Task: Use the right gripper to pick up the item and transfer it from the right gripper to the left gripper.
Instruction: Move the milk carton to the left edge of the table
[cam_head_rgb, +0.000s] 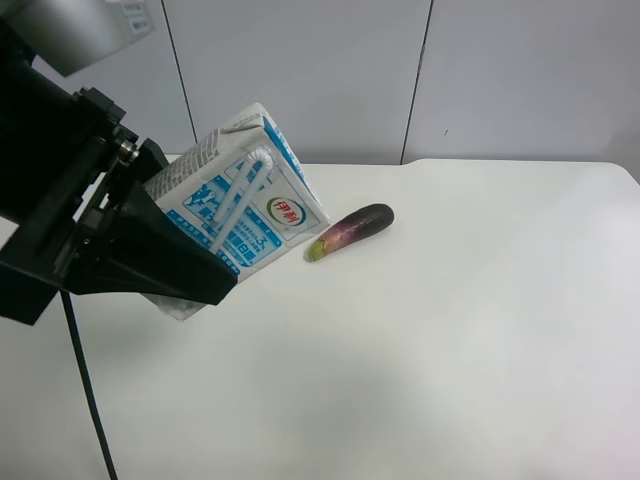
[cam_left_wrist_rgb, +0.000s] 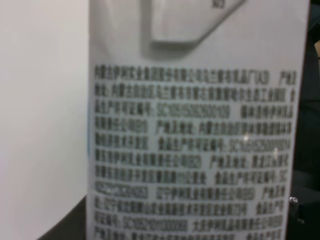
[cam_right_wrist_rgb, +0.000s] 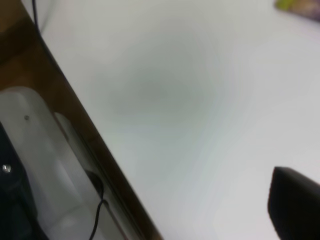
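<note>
The drink carton (cam_head_rgb: 255, 190) was off the table (cam_head_rgb: 450, 350), held tilted in the air above the table's edge at the exterior high view's left, gabled top upward and straw facing the camera. The left hand (cam_head_rgb: 185, 270) was pinching it: one wide black finger lay across its lower front face, and in the left wrist view the carton's printed back panel (cam_left_wrist_rgb: 195, 150) filled nearly the whole picture, which marks this arm as the left one. The right hand (cam_right_wrist_rgb: 295, 205) showed only one dark fingertip over bare table, with nothing against it; whether it was spread or pressed together could not be told. Judged from this, the pick-up and the hand-over looked already done, since the carton sat in the left hand alone and the right hand did not appear in the exterior high view at all. What was left seemed to be keeping the grip steady, then letting the carton go. A purple eggplant (cam_head_rgb: 350, 230) lay on its side near the table's far edge, apart from the carton and below it, and showed as a blur at the corner of the right wrist view (cam_right_wrist_rgb: 300, 7). A thin black cable (cam_head_rgb: 85, 390) hung from the left arm past the table's near corner. Nothing stood in the way of either arm.
</note>
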